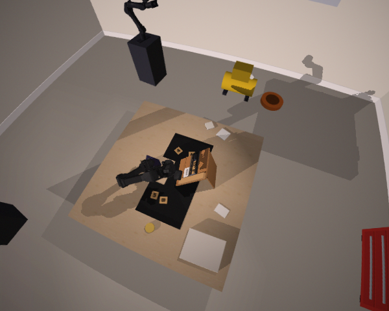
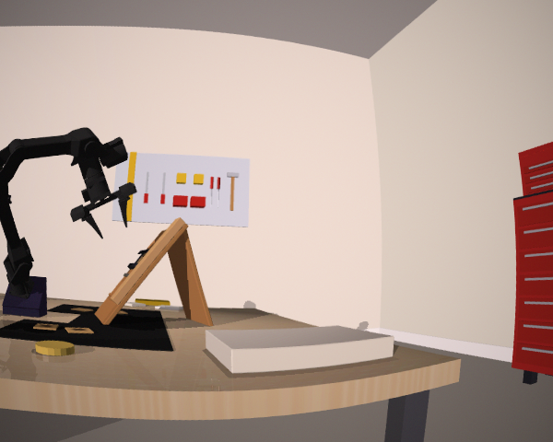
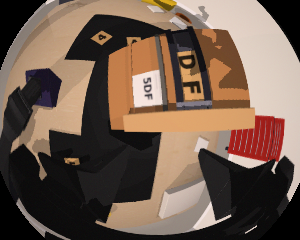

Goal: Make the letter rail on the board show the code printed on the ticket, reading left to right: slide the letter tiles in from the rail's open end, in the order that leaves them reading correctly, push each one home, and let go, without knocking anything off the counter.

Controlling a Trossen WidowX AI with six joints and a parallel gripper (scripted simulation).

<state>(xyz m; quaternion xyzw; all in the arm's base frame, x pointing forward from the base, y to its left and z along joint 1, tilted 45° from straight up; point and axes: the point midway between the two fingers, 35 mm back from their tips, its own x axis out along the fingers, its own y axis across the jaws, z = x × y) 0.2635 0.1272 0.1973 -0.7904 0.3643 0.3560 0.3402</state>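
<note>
Spread wide with nothing between its fingers, my gripper [image 1: 170, 169] [image 2: 113, 232] [image 3: 165, 151] hangs above the mat [image 1: 169, 216] [image 2: 143, 335] [image 3: 140, 177], in front of the sloping board [image 1: 206, 155] [image 2: 143, 271] [image 3: 215, 42]. What I want is the S tile [image 1: 154, 194] [image 2: 45, 326] [image 3: 71, 161], lying flat on the mat beside another tile [image 1: 163, 199] [image 2: 78, 330]. The ticket [image 1: 187, 172] [image 3: 147, 88] reads SDF; the D tile [image 3: 186, 61] and F tile [image 3: 192, 87] sit in the rail [image 2: 136, 261] [image 3: 175, 70], so I judge only S remains, entering ahead of D.

I expect it light, stiff and perhaps slick. I'd pinch it low by opposite edges, squarely, keeping its face readable; its neighbour could get nudged. Thin as it is, a crooked grip might twist it at the rail's mouth, so I'd push gently. The yellow disc [image 1: 149, 227] [image 2: 54, 348] stands off the mat, beyond these tiles.
</note>
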